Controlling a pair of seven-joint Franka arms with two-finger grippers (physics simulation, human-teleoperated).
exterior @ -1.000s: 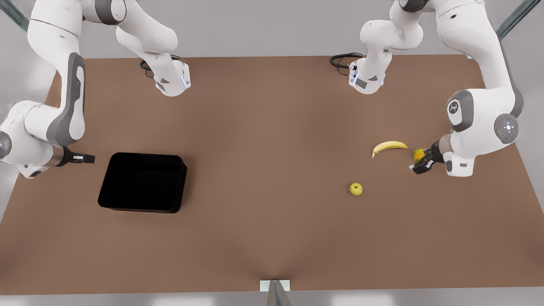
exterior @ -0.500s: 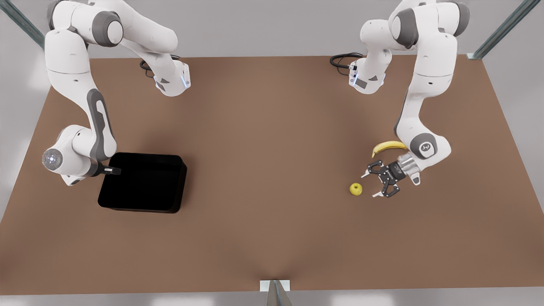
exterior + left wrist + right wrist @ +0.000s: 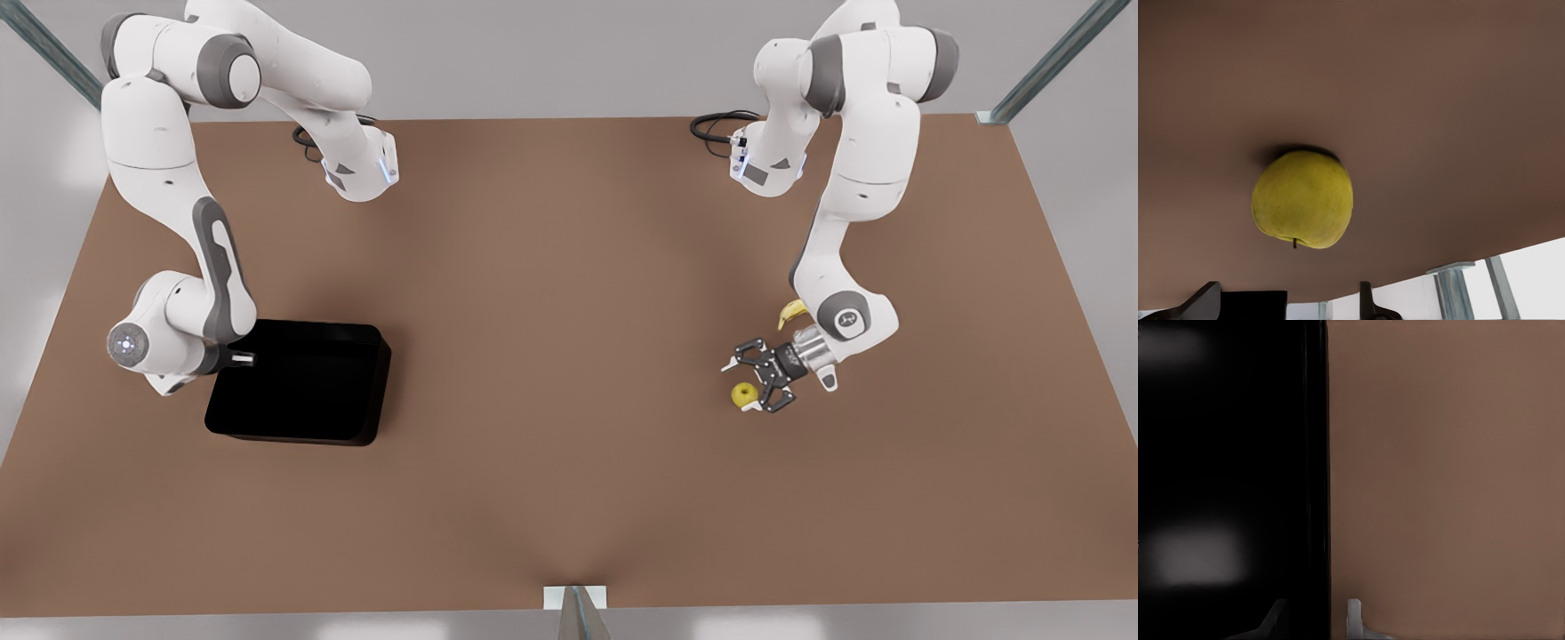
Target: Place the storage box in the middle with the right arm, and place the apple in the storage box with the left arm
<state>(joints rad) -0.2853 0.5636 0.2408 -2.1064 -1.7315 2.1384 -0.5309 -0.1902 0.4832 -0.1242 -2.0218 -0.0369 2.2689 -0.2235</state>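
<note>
Front view: the left gripper (image 3: 749, 386) is being held spread wide around the apple (image 3: 743, 395) at the frame's lower right, nothing gripped; a roll of the round fruit is being risked if one white tip touches first. The right gripper (image 3: 242, 359), at the frame's left, is being set astride the storage box (image 3: 302, 382) wall, its fingers parted; a slip off the thin rim is being risked. Compared with half a second earlier, the claw is being seen closer to the apple, and the banana (image 3: 790, 312) is being largely hidden.
</note>
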